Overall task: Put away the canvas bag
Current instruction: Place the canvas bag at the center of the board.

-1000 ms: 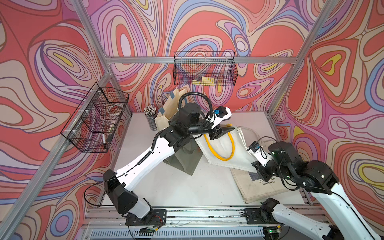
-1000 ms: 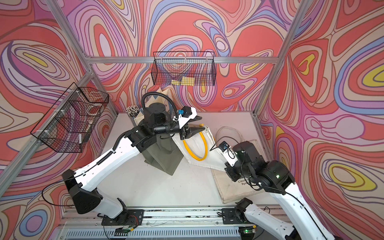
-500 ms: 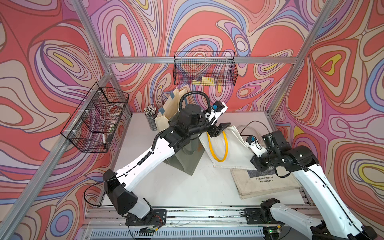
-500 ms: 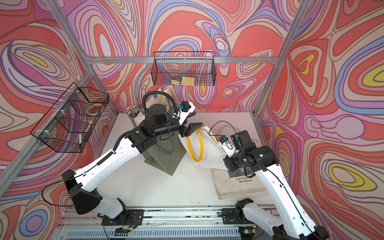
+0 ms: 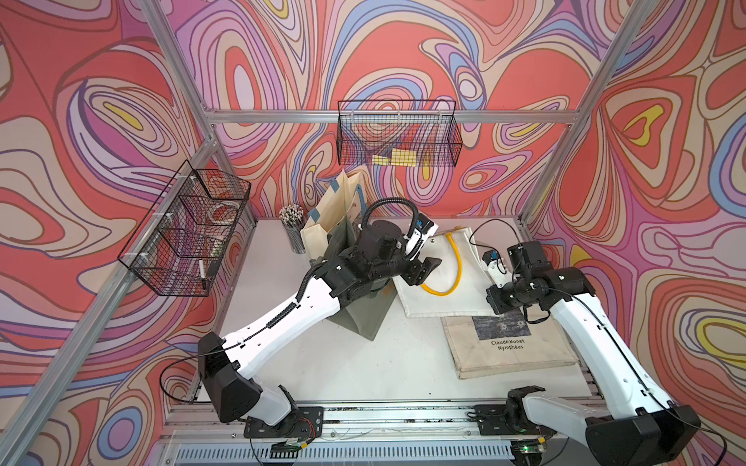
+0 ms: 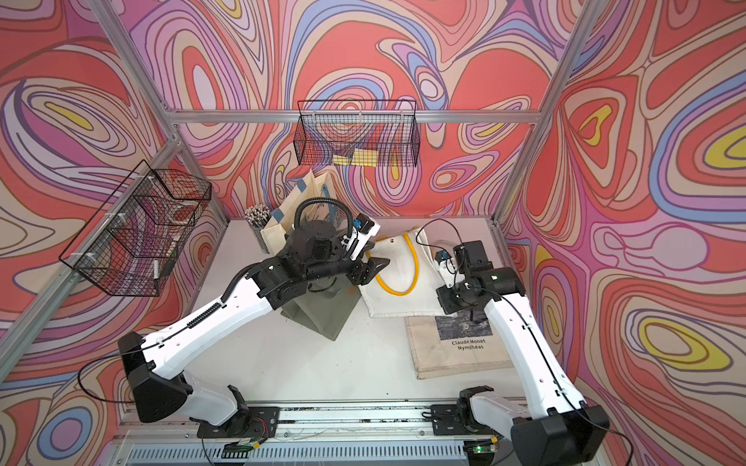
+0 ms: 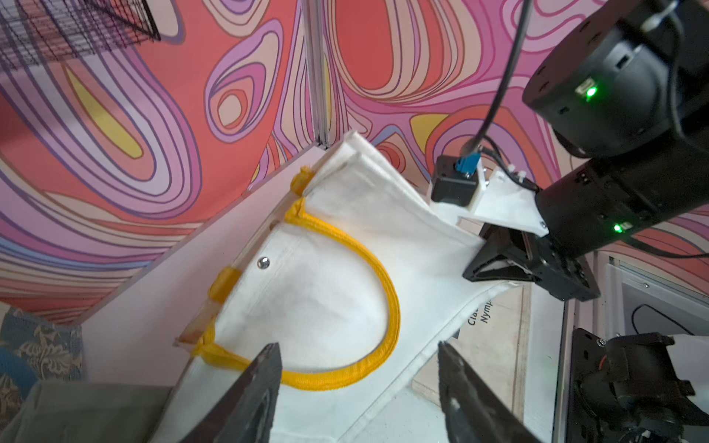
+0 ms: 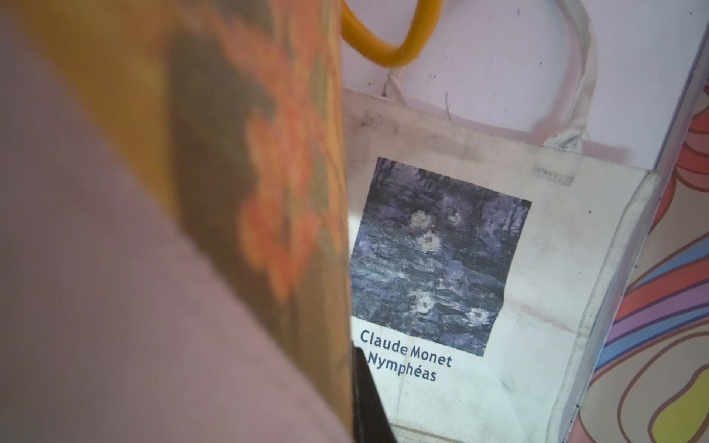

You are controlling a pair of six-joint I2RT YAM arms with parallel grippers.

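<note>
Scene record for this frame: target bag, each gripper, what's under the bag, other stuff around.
target: white canvas bag with yellow handle, one edge raised
right gripper: shut on the white canvas bag's edge
left gripper: open, by the handle, holding nothing
underneath: Monet tote flat on the table, partly covered by the bag
also on table: olive bag under the left arm; cream bag standing at the back; pencil cup
walls: back-wall wire basket; side-wall wire basket
</note>
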